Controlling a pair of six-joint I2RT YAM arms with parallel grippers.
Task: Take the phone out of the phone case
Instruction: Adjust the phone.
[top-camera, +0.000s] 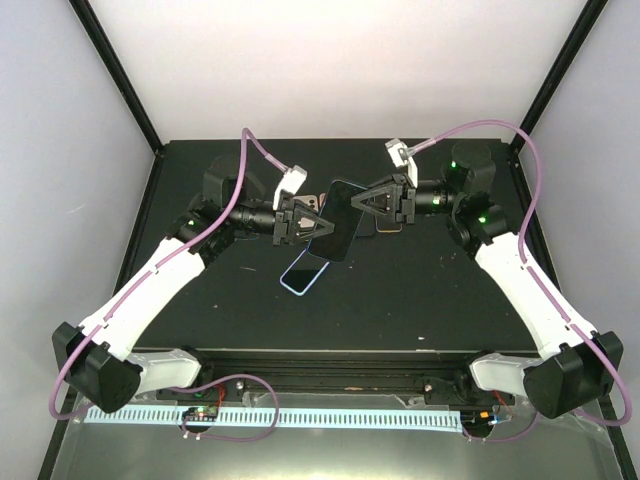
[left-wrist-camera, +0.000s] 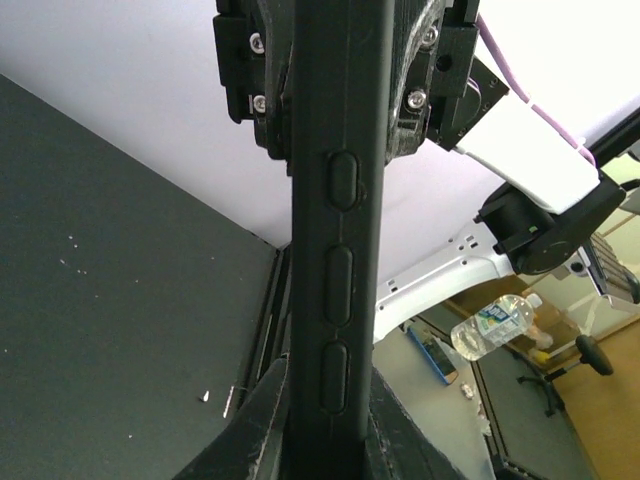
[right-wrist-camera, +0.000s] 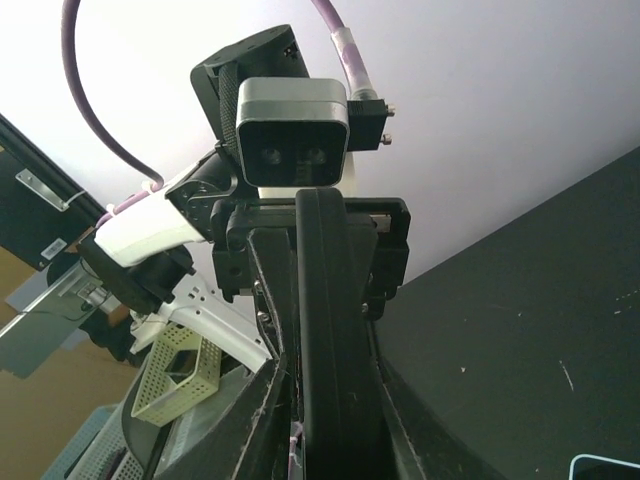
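My left tool (top-camera: 312, 225) clenches, and my right tool (top-camera: 368, 205) is closing on, the thin black phone case (top-camera: 338, 232) with three long side buttons (left-wrist-camera: 339, 283), up off the dark tabletop (top-camera: 420, 300).

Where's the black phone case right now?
The black phone case is at the centre of the top view, raised over the table. The left gripper clamps it, the right gripper is at its opposite edge, and the blue-rimmed phone lies just nearer.

obstacle: blue-edged phone (top-camera: 303, 272) under held phone case (top-camera: 338, 238) | passage: near table (top-camera: 420, 300) strip
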